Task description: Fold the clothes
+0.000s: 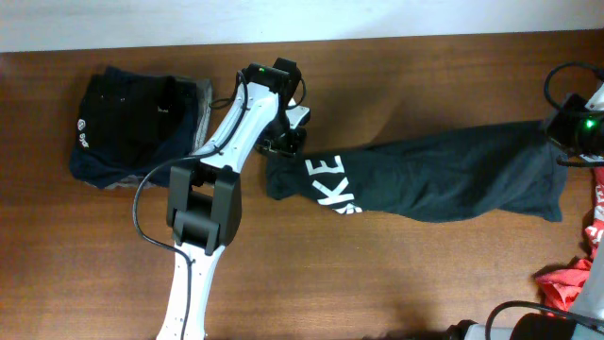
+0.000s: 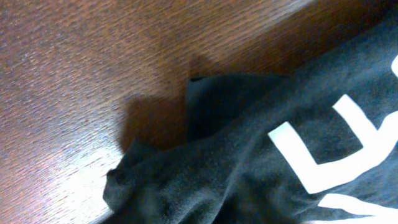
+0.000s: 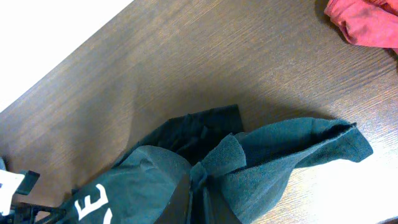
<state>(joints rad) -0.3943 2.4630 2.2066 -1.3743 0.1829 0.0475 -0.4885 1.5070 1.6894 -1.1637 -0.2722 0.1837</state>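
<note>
A dark shirt with white letters lies stretched across the table from the middle to the right. My left gripper is at its left end. In the left wrist view the bunched shirt covers the fingers, which are still closing on it. My right gripper is at the shirt's right end. In the right wrist view its fingers pinch a gathered fold of the shirt. The cloth fans out on both sides of the pinch.
A stack of folded dark clothes sits at the back left. Red garments lie at the right edge and show in the right wrist view. A black cable loops at the far right.
</note>
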